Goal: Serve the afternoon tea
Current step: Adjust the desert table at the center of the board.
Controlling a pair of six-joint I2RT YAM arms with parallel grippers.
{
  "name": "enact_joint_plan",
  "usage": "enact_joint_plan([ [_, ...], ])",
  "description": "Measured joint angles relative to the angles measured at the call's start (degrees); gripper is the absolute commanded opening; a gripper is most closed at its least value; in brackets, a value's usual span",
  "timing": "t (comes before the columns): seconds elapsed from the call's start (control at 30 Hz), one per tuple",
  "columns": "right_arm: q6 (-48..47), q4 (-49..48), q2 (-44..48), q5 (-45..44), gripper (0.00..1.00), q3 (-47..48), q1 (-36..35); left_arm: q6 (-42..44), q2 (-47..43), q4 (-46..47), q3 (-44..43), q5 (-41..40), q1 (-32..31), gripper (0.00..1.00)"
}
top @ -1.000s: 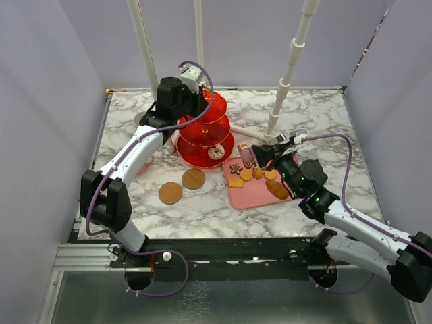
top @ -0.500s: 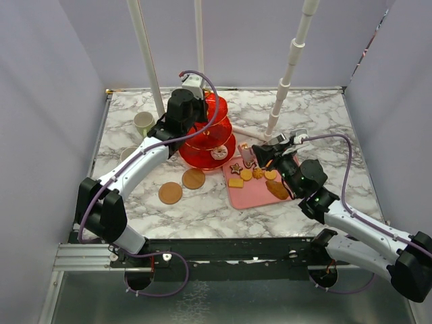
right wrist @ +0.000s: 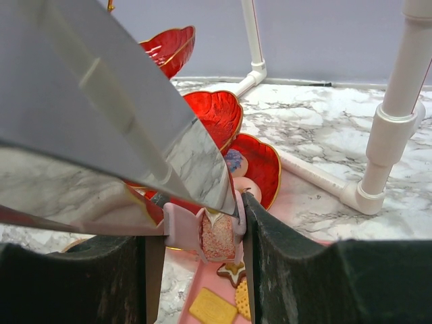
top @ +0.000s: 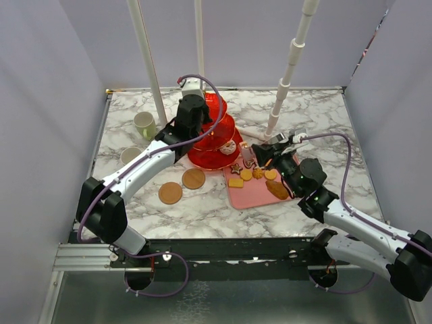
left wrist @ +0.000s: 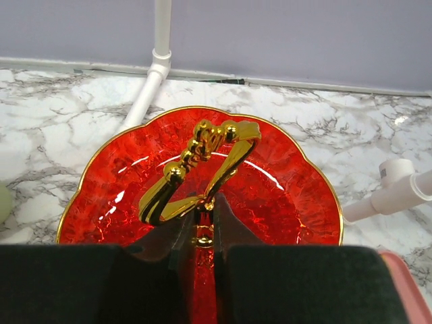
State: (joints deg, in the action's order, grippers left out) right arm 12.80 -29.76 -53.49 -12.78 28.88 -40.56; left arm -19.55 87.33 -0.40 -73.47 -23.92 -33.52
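**Top external view: tiered stand gripped at its handle**

Marble table (top: 324, 121) carries a translucent red three-tier stand (top: 209, 156) with gold-edged scalloped plates, at centre rear, its upper tiers partly hidden by the left arm. Left gripper (left wrist: 201, 226) is clenched on the stem under the gold handle (left wrist: 228, 162). Pink tray (top: 253, 196) lies just right of the stand. Above its far corner the right gripper (right wrist: 202, 236) holds metal tongs that grasp a speckled pastry (right wrist: 217, 239). White pipes (top: 287, 74) rise behind. Green mug (top: 144, 123) and pale mug (top: 129, 156) stand to the left, brown coasters (top: 194, 178) lie in front, and cookies (top: 277, 189) rest on the tray.
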Motion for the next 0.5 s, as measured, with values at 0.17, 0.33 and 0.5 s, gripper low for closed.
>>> enact_joint_plan([
  [0.17, -0.02, -0.04, -2.36, 0.72, 0.28, 0.17, 0.0, 0.92, -0.7, 1.51, 1.4, -4.11, -0.74, 0.0],
  [0.33, 0.02, -0.07, -5.9, 2.21, 0.28, 1.27, 0.0, 1.81, -1.84, 0.44, 2.05, -6.05, -0.74, 0.0],
  [0.5, 0.28, -0.28, -9.35, 5.05, 0.28, 3.34, 0.0, 1.92, -2.45, 0.2, 2.95, -6.25, -1.07, 0.46],
])
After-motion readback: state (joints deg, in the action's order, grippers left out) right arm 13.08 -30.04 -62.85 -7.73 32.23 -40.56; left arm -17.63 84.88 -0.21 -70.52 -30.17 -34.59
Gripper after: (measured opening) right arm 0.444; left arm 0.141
